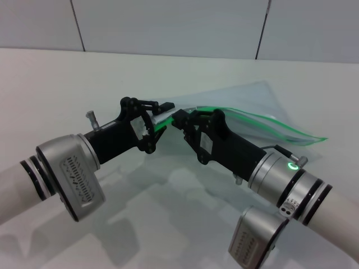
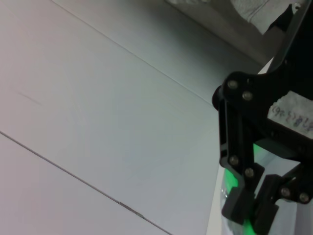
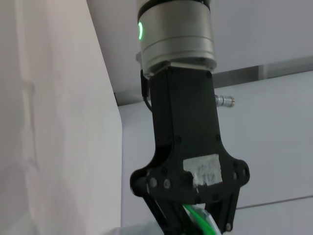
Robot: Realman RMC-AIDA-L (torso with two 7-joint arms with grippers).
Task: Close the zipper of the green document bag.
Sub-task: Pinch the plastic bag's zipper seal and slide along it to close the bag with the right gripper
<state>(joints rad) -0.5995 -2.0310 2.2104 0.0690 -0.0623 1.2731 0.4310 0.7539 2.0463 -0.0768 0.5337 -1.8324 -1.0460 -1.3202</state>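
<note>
Both pincers are meeting over the middle of the white table (image 1: 50,89), nose to nose at the near end of the green document bag (image 1: 255,106). From the head view, the left gripper (image 1: 164,110) is reaching in from the left with its fingers drawn close together around the end of the zipper (image 1: 269,126), where white and bright green plastic is showing between the black links. Facing it, the right gripper (image 1: 180,119) is coming in from the right, fingers likewise pinched in on the green strip just beside the left one. The left one is clamping the strip; whether the right one is truly clamping the strip or slider, I cannot tell. That bag is held up at the zip, stretching from the grippers toward the table's far right, its green zip edge running along the nearer long side. Across in the left wrist view, the left gripper (image 2: 249,213) itself is closed around a green sliver.
</note>
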